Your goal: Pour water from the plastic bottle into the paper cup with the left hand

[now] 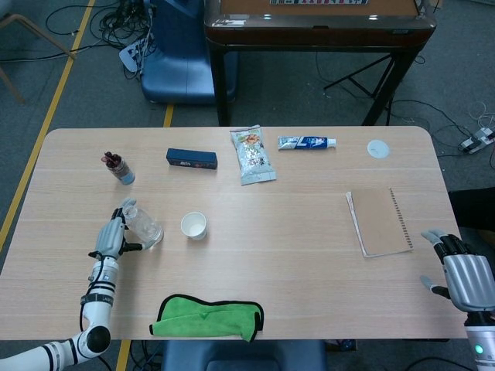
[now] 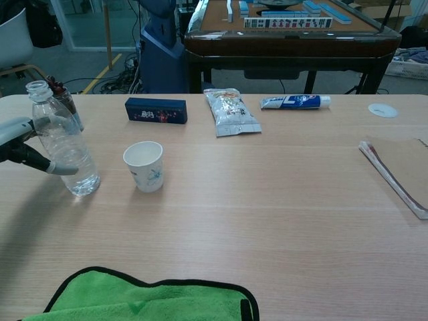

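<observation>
The left hand [image 1: 110, 236] grips the clear plastic bottle [image 2: 65, 148] near the tabletop's [image 1: 309, 232] left edge, its fingers [image 2: 59, 169] wrapped around the bottle's side; the bottle stands upright on the wood, uncapped, with a little water in its base; the paper cup [image 2: 144, 166] stands upright just to the right of the bottle, apart from it, mouth open upward. The right hand [image 1: 464, 274] hangs past the tabletop's near right corner with its fingers spread and nothing in them.

Behind the bottle stands a small jar [image 1: 118, 168] with dark sticks in it; further along the far side lie a dark blue box [image 1: 191, 158], a snack packet [image 1: 252, 154], a toothpaste tube [image 1: 307, 142] and a round white lid [image 1: 378, 148], each apart from the next; a brown spiral notebook [image 1: 379, 222] lies flat toward the right edge; a green cloth [image 1: 207, 317] with a black border lies crumpled at the near edge.
</observation>
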Robot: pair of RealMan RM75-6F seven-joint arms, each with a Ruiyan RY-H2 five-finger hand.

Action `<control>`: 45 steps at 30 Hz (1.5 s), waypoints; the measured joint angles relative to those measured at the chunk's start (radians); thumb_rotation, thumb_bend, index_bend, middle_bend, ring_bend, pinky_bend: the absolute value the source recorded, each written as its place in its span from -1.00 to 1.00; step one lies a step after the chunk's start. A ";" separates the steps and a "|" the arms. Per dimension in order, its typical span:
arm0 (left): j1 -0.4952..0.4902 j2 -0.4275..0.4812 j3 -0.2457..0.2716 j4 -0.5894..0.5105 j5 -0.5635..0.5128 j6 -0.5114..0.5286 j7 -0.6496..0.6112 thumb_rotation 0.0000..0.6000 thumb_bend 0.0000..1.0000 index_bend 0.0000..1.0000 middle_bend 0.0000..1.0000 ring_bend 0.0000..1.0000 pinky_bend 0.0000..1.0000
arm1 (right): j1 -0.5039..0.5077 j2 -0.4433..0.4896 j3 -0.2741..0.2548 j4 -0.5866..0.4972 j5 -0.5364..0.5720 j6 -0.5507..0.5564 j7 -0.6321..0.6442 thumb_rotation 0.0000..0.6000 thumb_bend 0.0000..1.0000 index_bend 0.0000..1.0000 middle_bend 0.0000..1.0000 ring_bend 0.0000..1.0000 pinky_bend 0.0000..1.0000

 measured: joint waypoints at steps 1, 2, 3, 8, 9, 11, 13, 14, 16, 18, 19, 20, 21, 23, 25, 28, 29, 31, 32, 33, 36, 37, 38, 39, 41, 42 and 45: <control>0.000 0.000 -0.001 -0.002 0.000 0.000 -0.003 1.00 -1.00 -1.00 -1.00 -0.91 -0.40 | 0.000 0.000 0.000 0.000 0.000 0.000 0.000 1.00 -0.98 -0.56 -0.57 -0.58 -0.22; 0.000 0.000 -0.003 -0.005 -0.001 -0.001 -0.007 1.00 -1.00 -1.00 -1.00 -0.91 -0.40 | 0.000 0.000 0.000 0.000 -0.001 0.001 0.000 1.00 -0.98 -0.56 -0.57 -0.58 -0.22; 0.000 0.000 -0.005 -0.007 -0.002 -0.002 -0.009 1.00 -1.00 -1.00 -1.00 -0.91 -0.40 | 0.000 0.000 0.000 -0.001 -0.001 0.001 -0.001 1.00 -0.98 -0.56 -0.57 -0.58 -0.22; -0.002 -0.007 -0.010 -0.010 -0.007 0.003 -0.011 1.00 -1.00 -1.00 -0.99 -0.87 -0.39 | -0.001 0.000 0.000 0.000 -0.002 0.002 -0.001 1.00 -0.98 -0.54 -0.57 -0.58 -0.22; -0.002 -0.009 -0.012 -0.010 -0.007 0.006 -0.013 1.00 -1.00 -1.00 -0.97 -0.85 -0.37 | -0.001 0.000 0.000 0.000 -0.002 0.002 -0.001 1.00 -0.98 -0.53 -0.57 -0.58 -0.22; -0.001 -0.017 -0.016 -0.008 -0.009 0.014 -0.018 1.00 -1.00 -1.00 -0.94 -0.82 -0.31 | -0.001 0.000 -0.001 0.000 -0.002 0.001 -0.001 1.00 -0.98 -0.52 -0.57 -0.58 -0.22; -0.001 -0.023 -0.020 -0.006 -0.010 0.023 -0.021 1.00 -1.00 -1.00 -0.93 -0.77 -0.24 | -0.001 0.000 0.000 0.000 -0.002 0.001 -0.001 1.00 -0.98 -0.52 -0.57 -0.58 -0.22; 0.000 -0.028 -0.023 -0.004 -0.009 0.029 -0.025 1.00 -1.00 -1.00 -0.92 -0.75 -0.22 | 0.000 0.000 0.000 0.000 -0.001 0.000 -0.001 1.00 -0.98 -0.52 -0.57 -0.58 -0.22; 0.001 -0.034 -0.026 0.000 -0.008 0.036 -0.032 1.00 -1.00 -1.00 -0.90 -0.72 -0.19 | 0.000 0.000 0.000 0.001 -0.001 0.000 -0.001 1.00 -0.98 -0.52 -0.57 -0.58 -0.22; 0.002 -0.037 -0.028 0.003 -0.006 0.037 -0.038 1.00 -1.00 -0.97 -0.88 -0.70 -0.18 | 0.000 0.000 0.000 0.001 -0.001 0.000 -0.001 1.00 -0.98 -0.52 -0.57 -0.58 -0.22; 0.003 -0.038 -0.029 0.003 -0.005 0.037 -0.041 1.00 -1.00 -0.95 -0.86 -0.69 -0.18 | 0.000 0.000 0.000 0.001 -0.001 0.000 -0.001 1.00 -0.98 -0.52 -0.57 -0.58 -0.22; 0.003 -0.039 -0.029 0.003 -0.003 0.037 -0.045 1.00 -1.00 -0.93 -0.84 -0.68 -0.18 | 0.000 0.000 0.000 0.001 -0.001 0.000 -0.001 1.00 -0.98 -0.52 -0.57 -0.58 -0.22; 0.004 -0.039 -0.030 0.003 -0.002 0.037 -0.049 1.00 -1.00 -0.89 -0.82 -0.67 -0.18 | 0.000 -0.001 0.000 0.001 0.000 -0.001 -0.001 1.00 -0.98 -0.52 -0.57 -0.58 -0.22; 0.006 -0.038 -0.031 0.001 0.002 0.035 -0.058 1.00 -1.00 -0.81 -0.76 -0.64 -0.18 | 0.000 -0.001 0.000 0.001 0.000 -0.002 -0.002 1.00 -0.98 -0.52 -0.56 -0.58 -0.22; 0.006 -0.037 -0.031 -0.002 0.006 0.033 -0.061 1.00 -1.00 -0.77 -0.73 -0.62 -0.18 | 0.000 -0.001 0.000 0.001 0.000 -0.003 -0.003 1.00 -0.98 -0.52 -0.56 -0.58 -0.22; 0.007 -0.035 -0.031 -0.007 0.010 0.033 -0.064 1.00 -1.00 -0.75 -0.71 -0.60 -0.17 | 0.000 -0.001 -0.001 0.001 -0.001 -0.003 -0.003 1.00 -0.98 -0.52 -0.56 -0.58 -0.22; 0.007 -0.035 -0.031 -0.008 0.012 0.034 -0.065 1.00 -1.00 -0.73 -0.69 -0.59 -0.17 | 0.000 -0.001 -0.001 0.001 -0.001 -0.002 -0.003 1.00 -0.98 -0.52 -0.56 -0.58 -0.22; 0.007 -0.034 -0.032 -0.011 0.012 0.033 -0.067 1.00 -1.00 -0.70 -0.65 -0.56 -0.15 | 0.000 -0.001 -0.001 0.001 -0.001 -0.002 -0.002 1.00 -0.98 -0.52 -0.56 -0.58 -0.22; 0.007 -0.034 -0.032 -0.012 0.013 0.032 -0.069 1.00 -1.00 -0.68 -0.63 -0.54 -0.14 | 0.000 -0.001 -0.001 0.001 -0.001 -0.001 -0.002 1.00 -0.98 -0.52 -0.56 -0.58 -0.22; 0.007 -0.034 -0.032 -0.012 0.014 0.031 -0.070 1.00 -1.00 -0.65 -0.60 -0.52 -0.12 | 0.000 -0.001 0.000 0.001 -0.001 -0.001 -0.001 1.00 -0.98 -0.52 -0.56 -0.58 -0.22; 0.008 -0.036 -0.032 -0.012 0.014 0.032 -0.071 1.00 -1.00 -0.59 -0.53 -0.47 -0.08 | 0.000 0.000 0.000 0.001 -0.001 -0.002 -0.001 1.00 -0.98 -0.52 -0.56 -0.58 -0.22; 0.008 -0.037 -0.032 -0.012 0.015 0.033 -0.072 1.00 -1.00 -0.58 -0.51 -0.46 -0.07 | 0.000 0.000 0.000 0.001 -0.001 -0.002 -0.001 1.00 -0.98 -0.51 -0.55 -0.58 -0.22; 0.008 -0.039 -0.032 -0.010 0.015 0.035 -0.072 1.00 -1.00 -0.56 -0.48 -0.44 -0.06 | 0.000 0.000 -0.001 0.001 -0.001 -0.001 0.000 1.00 -0.98 -0.50 -0.55 -0.58 -0.22; 0.008 -0.041 -0.032 -0.009 0.016 0.037 -0.072 1.00 -1.00 -0.54 -0.45 -0.42 -0.04 | 0.000 0.000 0.000 0.001 -0.001 -0.001 -0.001 1.00 -0.98 -0.49 -0.55 -0.58 -0.22; 0.008 -0.044 -0.032 -0.005 0.017 0.039 -0.073 1.00 -1.00 -0.51 -0.42 -0.41 -0.02 | 0.000 0.000 0.000 0.001 -0.001 -0.001 0.000 1.00 -0.98 -0.49 -0.55 -0.58 -0.22; 0.008 -0.045 -0.032 -0.004 0.017 0.039 -0.073 1.00 -1.00 -0.51 -0.41 -0.40 -0.01 | 0.000 0.000 0.000 0.000 -0.001 -0.001 0.000 1.00 -0.98 -0.49 -0.55 -0.58 -0.22; 0.009 -0.047 -0.033 -0.001 0.020 0.040 -0.079 1.00 -1.00 -0.49 -0.39 -0.38 0.01 | -0.001 0.001 0.000 0.001 0.001 -0.001 0.000 1.00 -0.98 -0.49 -0.55 -0.58 -0.22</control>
